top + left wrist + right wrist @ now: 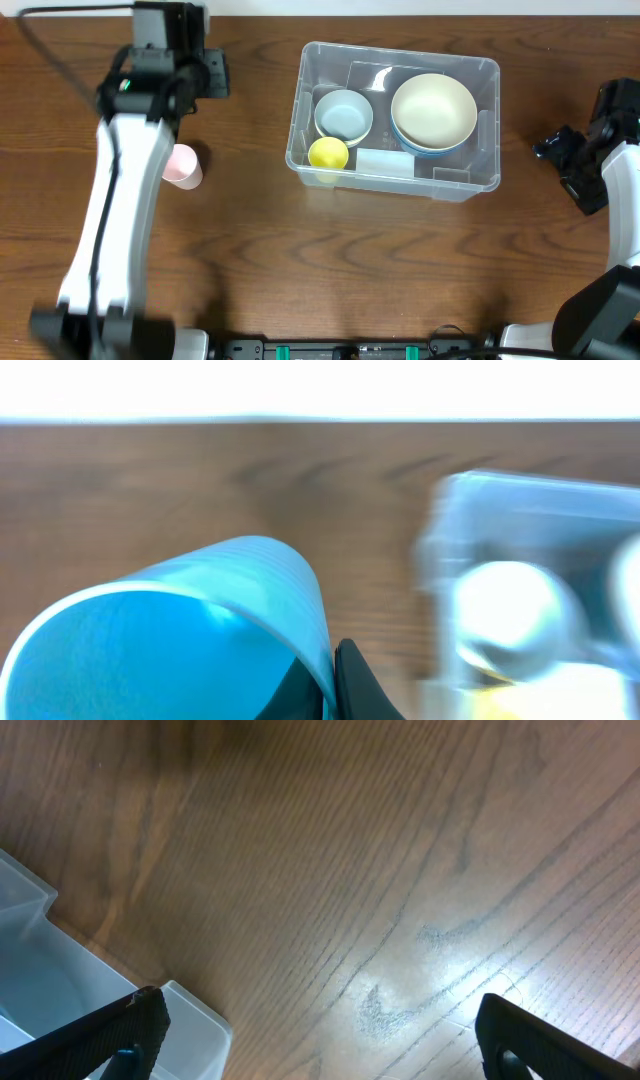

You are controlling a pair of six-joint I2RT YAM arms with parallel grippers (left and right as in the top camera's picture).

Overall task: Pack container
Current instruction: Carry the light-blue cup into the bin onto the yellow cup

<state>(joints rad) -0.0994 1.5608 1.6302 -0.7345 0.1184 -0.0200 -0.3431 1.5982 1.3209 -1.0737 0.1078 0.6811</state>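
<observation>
Dark wood-grain table [250, 250]: clear container [452, 175] stands right of centre; pink cup [183, 166] at left, well apart.

A pink cup [183, 166] rests on the table [400, 260], a blue cup [180, 630] is held aloft, and a cream bowl [433, 110] sits in the clear container.

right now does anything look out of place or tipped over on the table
One thing: a pink cup stands outside the container, on the table to its left, apparently upright. Inside, the cream bowl, pale blue bowl and yellow cup look upright; nothing seems spilled.
</observation>
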